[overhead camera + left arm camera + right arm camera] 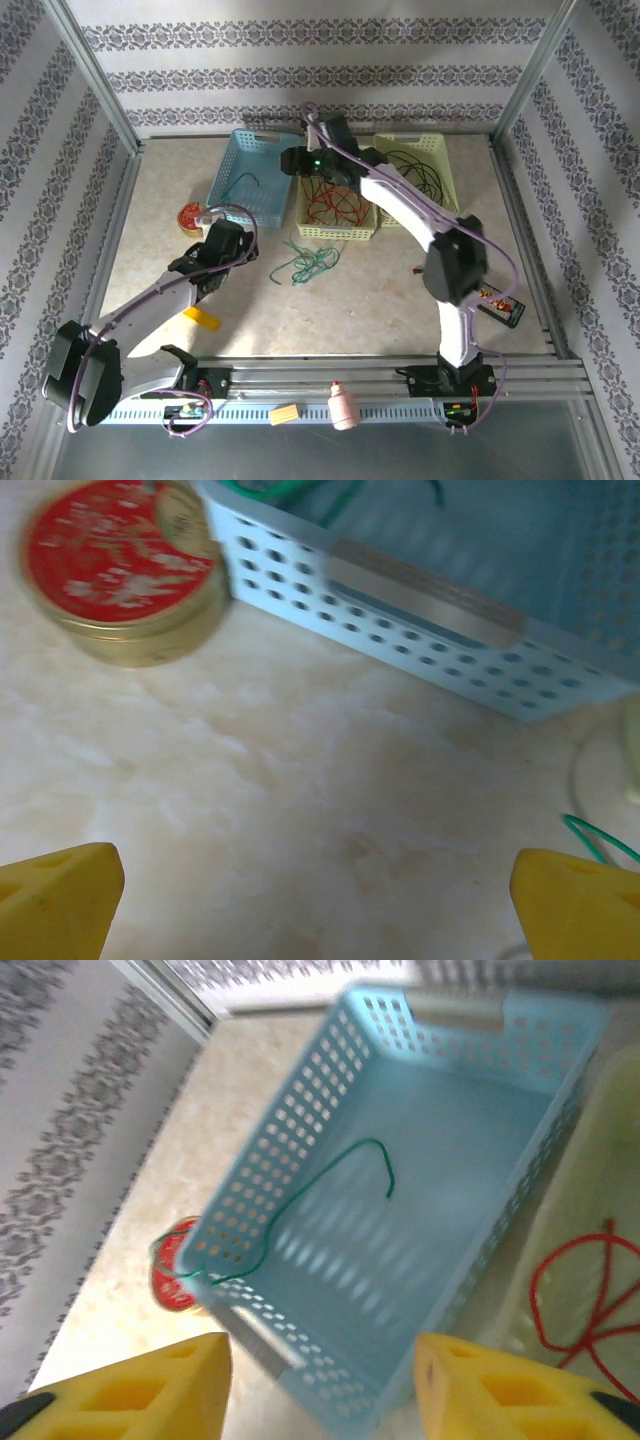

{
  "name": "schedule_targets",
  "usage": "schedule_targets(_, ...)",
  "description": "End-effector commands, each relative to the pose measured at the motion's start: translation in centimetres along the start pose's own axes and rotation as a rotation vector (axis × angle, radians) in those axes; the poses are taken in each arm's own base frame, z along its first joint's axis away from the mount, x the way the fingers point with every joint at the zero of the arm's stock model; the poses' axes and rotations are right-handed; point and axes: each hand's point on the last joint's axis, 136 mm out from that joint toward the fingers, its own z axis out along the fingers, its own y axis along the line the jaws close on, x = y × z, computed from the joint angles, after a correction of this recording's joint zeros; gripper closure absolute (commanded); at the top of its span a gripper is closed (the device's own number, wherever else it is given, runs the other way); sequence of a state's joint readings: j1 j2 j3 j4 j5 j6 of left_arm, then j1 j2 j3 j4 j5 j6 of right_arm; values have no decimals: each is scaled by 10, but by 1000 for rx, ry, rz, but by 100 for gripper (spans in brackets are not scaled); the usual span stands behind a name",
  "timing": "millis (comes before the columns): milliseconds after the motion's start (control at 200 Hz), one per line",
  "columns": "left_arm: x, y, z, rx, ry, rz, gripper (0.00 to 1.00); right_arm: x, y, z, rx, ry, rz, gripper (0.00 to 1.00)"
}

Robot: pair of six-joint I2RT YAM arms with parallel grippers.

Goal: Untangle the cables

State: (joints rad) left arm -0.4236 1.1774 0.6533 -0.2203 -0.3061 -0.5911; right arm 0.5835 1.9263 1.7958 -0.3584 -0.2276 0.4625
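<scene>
The desk (375,292) is beige, marbled and smooth. It is boxed in by a metal frame (95,75) and wallpaper (300,78) with grey ornamental bands.

At the left stands a round tin (190,216) with a red lid and a gold wall, just beside a blue basket (222,168) of perforated plastic. A green cable (330,1175) lies in the basket, with one end hooked over a wall. Next is a pale yellow basket (338,232) holding looped red cables (335,205), then a second yellow basket (450,180) with black cables (420,165). A green tangle (308,262) lies loose on the desk in front of the middle basket.

The left fingers (60,895) are spread wide over bare desk near the tin, holding nothing. The right fingers (150,1390), half open and empty, hang above the baskets, facing the blue one.
</scene>
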Motion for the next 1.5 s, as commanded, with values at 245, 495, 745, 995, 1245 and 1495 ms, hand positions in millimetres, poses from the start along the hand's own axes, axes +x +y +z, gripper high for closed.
schedule_targets(245, -110, -79, -55, 203, -110, 192, 1, 115, -25, -87, 104, 81, -140, 51)
schedule_targets(495, -125, -88, -46, 208, -39, 80, 1, 151, -13, -82, 64, 163, -157, 51)
schedule_targets(745, -117, -16, -5, 178, 39, -360, 1, 146, -4, -77, 52, 160, -173, 51)
schedule_targets(995, -115, 41, 41, 165, 139, -650, 7, 148, -8, -80, 65, 155, -172, 52)
schedule_targets(1245, -117, 43, 81, 154, 193, -767, 24, 145, -9, -85, 78, 127, -166, 54)
schedule_targets(1495, -132, 56, 92, 135, 105, -831, 38, 151, -16, -89, 91, 119, -147, 54)
